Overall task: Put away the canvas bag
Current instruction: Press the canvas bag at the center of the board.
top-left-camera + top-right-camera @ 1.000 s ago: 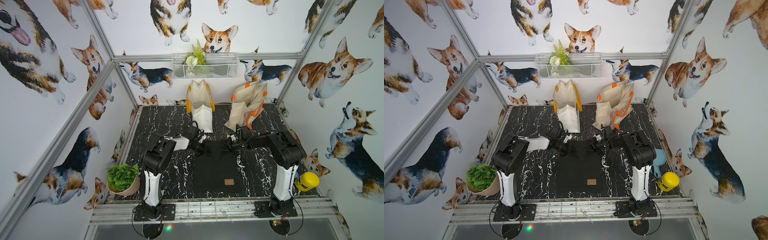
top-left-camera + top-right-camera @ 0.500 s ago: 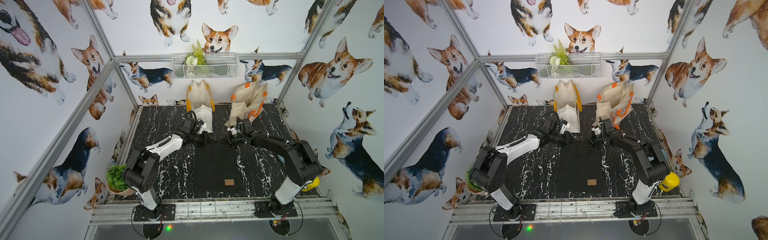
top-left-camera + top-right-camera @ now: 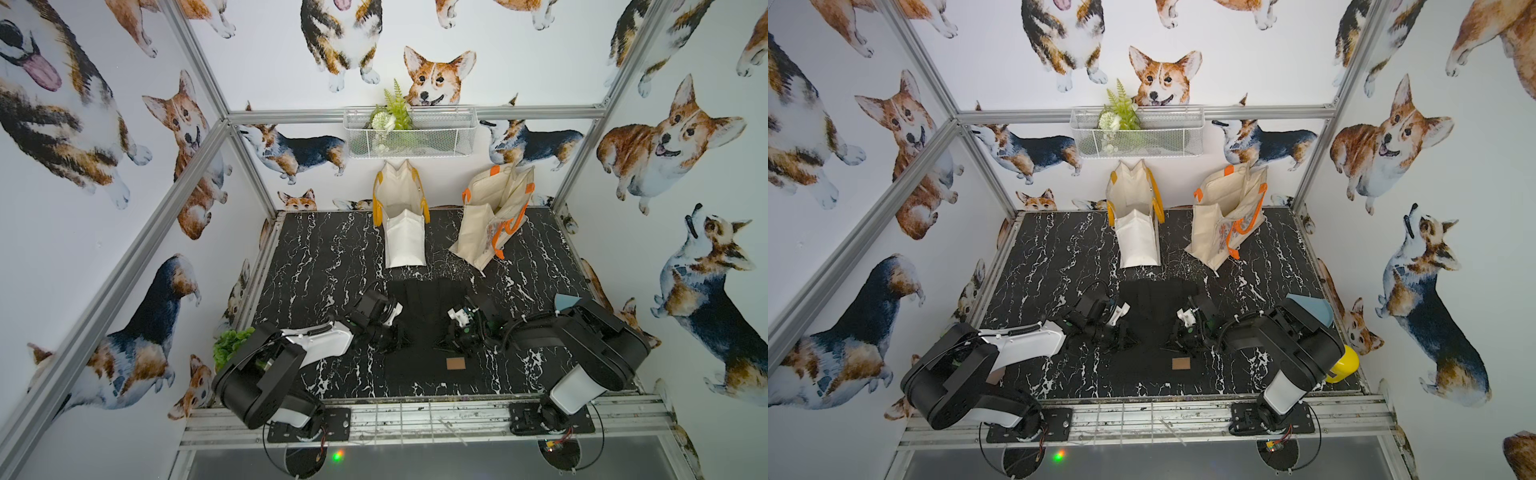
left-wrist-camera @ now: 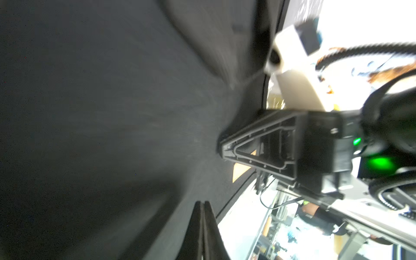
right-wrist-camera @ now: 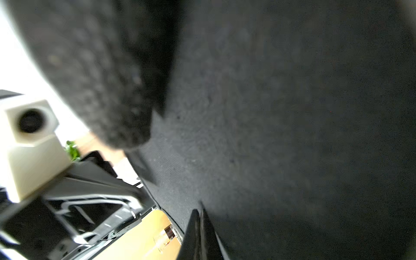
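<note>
A: Where's the bag (image 3: 419, 299)?

B: Lying on the desk (image 3: 316, 257), near the middle. Its label (image 3: 456, 363) faces up toward the near right corner.

A: And the claws?

B: Both are shut and empty over it. The left claw (image 4: 201, 209) is over black cloth on the bag's left side and the right claw (image 5: 199, 216) is over its right side. The cloth lies flat between them.

A: What worries you?

B: Both claws are empty. If one claw outruns its partner, I'd guess the cloth shifts on that side and the bag lies crooked.

A: Anything else?

B: The claws sit near each other, so a turn inward could knock them together. A yellow-handled bag (image 3: 401, 216) and an orange-handled bag (image 3: 494, 208) stand at the far edge, well apart from this one. A long sweep that way might tip them. Black cloth on a black desk also hides the bag's edges, so a folded corner would be hard to spot.
</note>
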Action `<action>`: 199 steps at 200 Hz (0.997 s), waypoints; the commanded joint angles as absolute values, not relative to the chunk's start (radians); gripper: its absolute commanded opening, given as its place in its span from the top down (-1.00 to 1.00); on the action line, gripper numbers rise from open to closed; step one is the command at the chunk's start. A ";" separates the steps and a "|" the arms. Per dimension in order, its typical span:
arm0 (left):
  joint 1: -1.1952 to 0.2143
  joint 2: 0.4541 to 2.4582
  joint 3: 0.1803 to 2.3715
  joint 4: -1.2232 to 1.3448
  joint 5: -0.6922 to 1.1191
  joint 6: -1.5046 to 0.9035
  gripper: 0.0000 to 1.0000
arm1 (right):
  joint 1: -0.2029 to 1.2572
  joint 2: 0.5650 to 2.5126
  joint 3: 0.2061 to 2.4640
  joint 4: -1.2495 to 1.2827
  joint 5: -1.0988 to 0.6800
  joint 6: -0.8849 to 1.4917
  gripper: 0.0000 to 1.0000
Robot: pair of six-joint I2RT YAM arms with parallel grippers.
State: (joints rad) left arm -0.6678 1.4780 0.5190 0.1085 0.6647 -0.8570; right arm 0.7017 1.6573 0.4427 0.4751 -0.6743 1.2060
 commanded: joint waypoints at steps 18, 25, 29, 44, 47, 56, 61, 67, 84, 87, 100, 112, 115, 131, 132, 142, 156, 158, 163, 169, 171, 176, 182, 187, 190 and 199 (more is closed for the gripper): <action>-0.693 1.548 0.502 0.146 0.608 -0.856 0.98 | 0.718 1.816 0.384 0.783 -0.606 1.394 1.00; -0.693 1.561 0.497 0.151 0.617 -0.856 0.99 | 0.719 1.845 0.370 0.844 -0.602 1.423 1.00; -0.693 1.566 0.496 0.152 0.623 -0.852 0.99 | 0.719 1.863 0.361 0.878 -0.599 1.439 1.00; -0.693 1.572 0.495 0.139 0.626 -0.835 0.99 | 0.718 1.923 0.329 1.000 -0.593 1.490 1.00; -0.693 1.571 0.494 0.138 0.626 -0.832 0.99 | 0.718 1.936 0.322 1.024 -0.592 1.499 1.00; -0.693 1.572 0.488 0.141 0.628 -0.828 0.99 | 0.718 1.971 0.305 1.094 -0.590 1.522 1.00; -0.693 1.574 0.484 0.145 0.632 -0.827 0.99 | 0.719 1.990 0.296 1.128 -0.589 1.535 1.00; -0.692 1.579 0.479 0.153 0.636 -0.827 0.99 | 0.718 2.014 0.286 1.181 -0.585 1.552 1.00; -0.693 1.603 0.449 0.221 0.660 -0.839 0.99 | 0.718 2.081 0.248 1.311 -0.567 1.597 1.00; -0.693 1.609 0.442 0.237 0.667 -0.843 0.99 | 0.718 2.090 0.242 1.332 -0.564 1.604 1.00; -0.693 1.640 0.415 0.327 0.698 -0.866 0.99 | 0.717 2.133 0.221 1.389 -0.559 1.626 1.00; -0.693 1.665 0.393 0.418 0.726 -0.893 1.00 | 0.719 2.137 0.217 1.389 -0.570 1.615 1.00; -0.693 1.679 0.387 0.437 0.731 -0.901 1.00 | 0.719 2.134 0.216 1.386 -0.572 1.610 1.00; -0.692 1.680 0.374 0.468 0.720 -0.913 1.00 | 0.718 2.092 0.208 1.381 -0.576 1.592 1.00; -0.693 1.679 0.375 0.460 0.718 -0.911 1.00 | 0.719 2.089 0.208 1.379 -0.576 1.591 1.00; -0.694 1.666 0.390 0.379 0.679 -0.877 1.00 | 0.718 2.055 0.214 1.348 -0.579 1.585 1.00; -0.697 1.594 0.419 0.239 0.614 -0.820 1.00 | 0.718 1.986 0.231 1.263 -0.585 1.561 1.00; -0.698 1.587 0.422 0.216 0.602 -0.812 1.00 | 0.718 1.975 0.233 1.245 -0.586 1.554 1.00; -0.698 1.565 0.434 0.163 0.578 -0.791 1.00 | 0.718 1.942 0.240 1.196 -0.588 1.536 1.00; -0.697 1.541 0.436 0.131 0.569 -0.775 1.00 | 0.719 1.898 0.252 1.119 -0.589 1.508 1.00; -0.697 1.533 0.435 0.129 0.571 -0.773 1.00 | 0.719 1.880 0.256 1.095 -0.589 1.496 1.00; -0.698 1.515 0.430 0.131 0.578 -0.769 1.00 | 0.719 1.836 0.269 1.015 -0.589 1.462 1.00; -0.697 1.493 0.423 0.133 0.587 -0.769 1.00 | 0.720 1.778 0.287 0.907 -0.585 1.414 1.00; -0.698 1.473 0.415 0.136 0.595 -0.771 1.00 | 0.722 1.720 0.305 0.802 -0.577 1.364 1.00; -0.697 1.460 0.408 0.141 0.601 -0.774 1.00 | 0.724 1.687 0.320 0.706 -0.574 1.332 1.00; -0.698 1.412 0.390 0.146 0.607 -0.786 1.00 | 0.737 1.571 0.377 0.451 -0.542 1.218 1.00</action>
